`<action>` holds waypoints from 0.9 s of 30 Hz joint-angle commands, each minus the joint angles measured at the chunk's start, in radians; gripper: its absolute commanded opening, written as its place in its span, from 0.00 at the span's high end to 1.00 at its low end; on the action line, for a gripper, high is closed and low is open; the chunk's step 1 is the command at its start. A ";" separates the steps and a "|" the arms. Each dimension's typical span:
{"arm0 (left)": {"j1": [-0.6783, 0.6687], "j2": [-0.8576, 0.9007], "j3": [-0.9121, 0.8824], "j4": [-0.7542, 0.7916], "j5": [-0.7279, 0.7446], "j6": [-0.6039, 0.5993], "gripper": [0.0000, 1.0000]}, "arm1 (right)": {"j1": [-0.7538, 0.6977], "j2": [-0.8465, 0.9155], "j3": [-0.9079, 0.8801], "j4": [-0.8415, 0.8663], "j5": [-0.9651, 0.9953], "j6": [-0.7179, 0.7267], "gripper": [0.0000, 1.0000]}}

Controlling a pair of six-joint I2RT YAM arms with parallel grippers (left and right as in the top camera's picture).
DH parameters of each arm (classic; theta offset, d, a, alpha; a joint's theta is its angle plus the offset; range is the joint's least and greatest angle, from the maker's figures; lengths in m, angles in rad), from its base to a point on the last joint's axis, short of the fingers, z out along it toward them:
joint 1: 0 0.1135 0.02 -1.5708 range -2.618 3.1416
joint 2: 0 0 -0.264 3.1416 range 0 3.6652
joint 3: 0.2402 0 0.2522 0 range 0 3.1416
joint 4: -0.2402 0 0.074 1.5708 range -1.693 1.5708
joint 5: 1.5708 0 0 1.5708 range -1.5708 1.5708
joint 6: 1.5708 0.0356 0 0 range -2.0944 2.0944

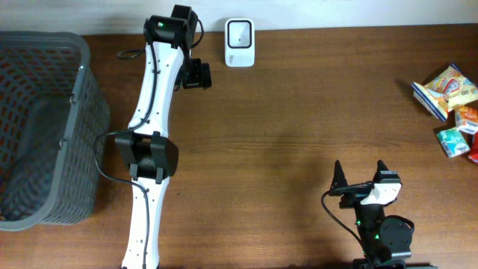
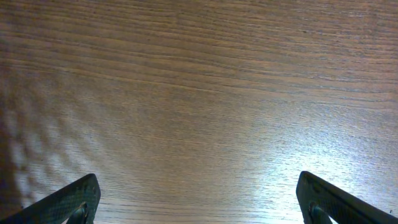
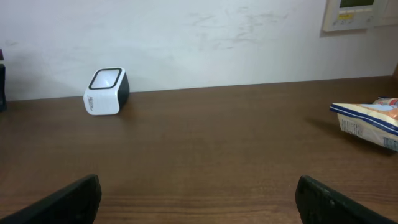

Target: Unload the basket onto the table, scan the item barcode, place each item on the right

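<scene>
Left gripper [image 2: 199, 208]: jaws spread wide, empty, above bare wood.
Right gripper [image 1: 360, 173]: jaws spread wide, holding nothing.
Snack packets [image 1: 448, 90]: heaped at the table's [image 1: 299, 112] right edge.
Scanner [image 1: 240, 42]: white, far edge, well apart from the packets.
Basket [image 1: 45, 127]: grey, far left.
</scene>
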 commanded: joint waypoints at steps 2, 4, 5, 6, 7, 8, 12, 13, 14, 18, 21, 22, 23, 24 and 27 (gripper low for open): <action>0.002 0.013 -0.001 -0.001 -0.011 -0.006 0.01 | -0.005 -0.009 -0.009 -0.003 -0.010 -0.004 0.02; 0.003 0.013 -0.001 -0.001 -0.011 -0.006 0.01 | -0.005 -0.009 -0.009 -0.003 -0.010 -0.004 0.02; 0.002 0.013 -0.001 -0.001 -0.011 -0.006 0.01 | -0.005 -0.009 -0.009 -0.003 -0.010 -0.004 0.02; 0.002 0.013 -0.001 -0.001 -0.011 -0.006 0.01 | -0.005 -0.009 -0.009 -0.003 -0.010 -0.004 0.02; 0.003 0.013 -0.001 -0.002 -0.011 -0.006 0.01 | -0.005 -0.009 -0.009 -0.003 -0.010 -0.004 0.01; 0.003 0.013 -0.001 -0.001 -0.011 -0.006 0.01 | -0.005 -0.009 -0.009 -0.003 -0.010 -0.004 0.02; 0.002 0.013 -0.001 -0.001 -0.011 -0.006 0.01 | -0.005 -0.009 -0.009 -0.003 -0.010 -0.004 0.02; 0.002 0.013 -0.001 -0.001 -0.011 -0.006 0.01 | -0.005 -0.009 -0.009 -0.003 -0.010 -0.004 0.01; 0.002 0.013 -0.001 -0.001 -0.011 -0.006 0.01 | -0.005 -0.009 -0.009 -0.003 -0.010 -0.004 0.02; 0.006 0.013 -0.001 -0.016 0.016 -0.006 0.01 | -0.005 -0.009 -0.009 -0.003 -0.010 -0.004 0.02; -0.018 -0.030 -0.001 -0.013 0.002 -0.006 0.01 | -0.005 -0.008 -0.009 -0.003 -0.010 -0.004 0.02; -0.031 -0.064 -0.001 0.010 -0.027 -0.006 0.01 | -0.005 -0.009 -0.009 -0.003 -0.010 -0.004 0.01; -0.038 -0.111 -0.001 0.049 -0.055 -0.006 0.01 | -0.005 -0.008 -0.009 -0.003 -0.010 -0.004 0.01; -0.039 -0.143 -0.001 0.056 -0.070 -0.006 0.01 | -0.005 -0.009 -0.009 -0.003 -0.010 -0.004 0.02; -0.040 -0.275 -0.053 -0.011 -0.188 -0.006 0.01 | -0.005 -0.009 -0.009 -0.003 -0.010 -0.004 0.02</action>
